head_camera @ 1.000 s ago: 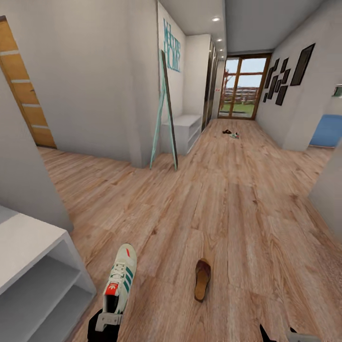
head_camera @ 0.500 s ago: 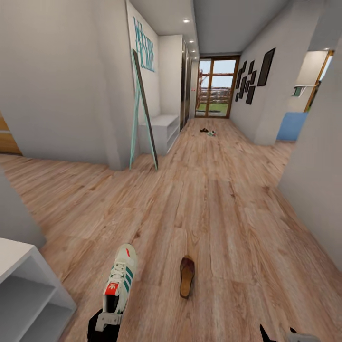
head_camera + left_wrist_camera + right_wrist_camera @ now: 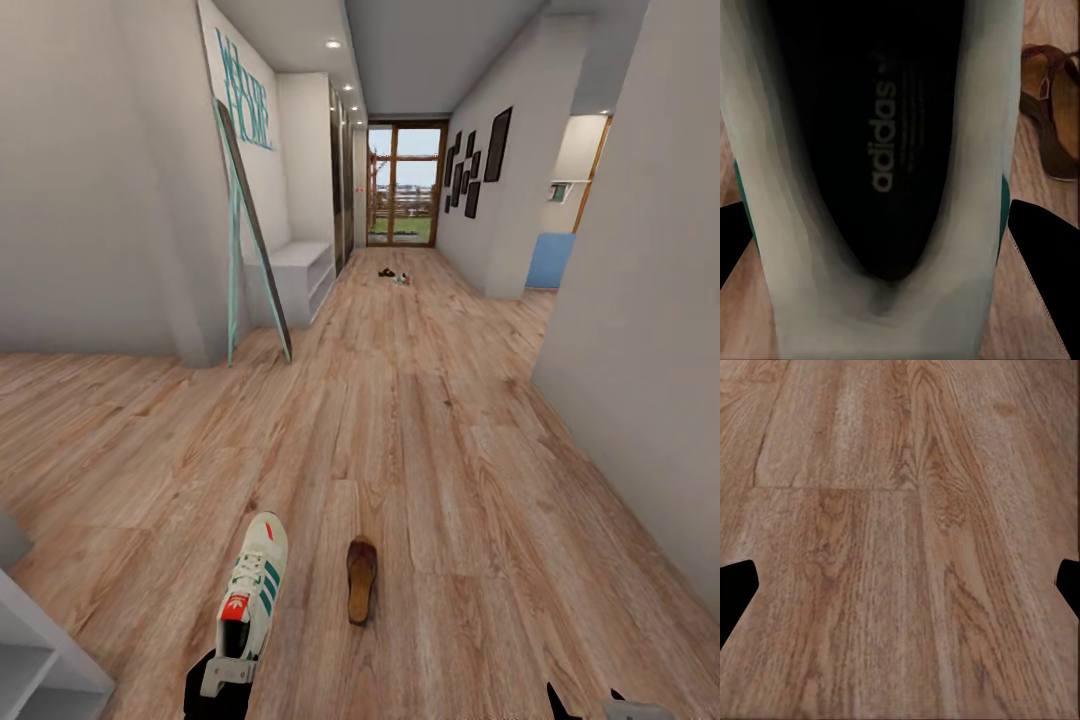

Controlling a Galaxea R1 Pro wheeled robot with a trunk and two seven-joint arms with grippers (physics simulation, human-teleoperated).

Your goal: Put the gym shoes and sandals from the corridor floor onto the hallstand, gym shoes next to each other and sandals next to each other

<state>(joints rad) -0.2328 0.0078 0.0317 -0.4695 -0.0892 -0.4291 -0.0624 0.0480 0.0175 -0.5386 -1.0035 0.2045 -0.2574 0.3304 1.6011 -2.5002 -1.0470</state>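
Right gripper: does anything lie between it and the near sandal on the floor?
Nothing visible does. Only bare corridor floor separates the right gripper from the sandal. The gym shoe held by the left gripper sits on the sandal's far side.

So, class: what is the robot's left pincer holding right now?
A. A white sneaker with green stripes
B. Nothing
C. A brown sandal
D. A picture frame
A: the left pincer is clamped on the heel of the white sneaker; the brown sandal lies on the floor beside it.

Open floor (image 3: 450, 480) around lone sandal (image 3: 361, 580)
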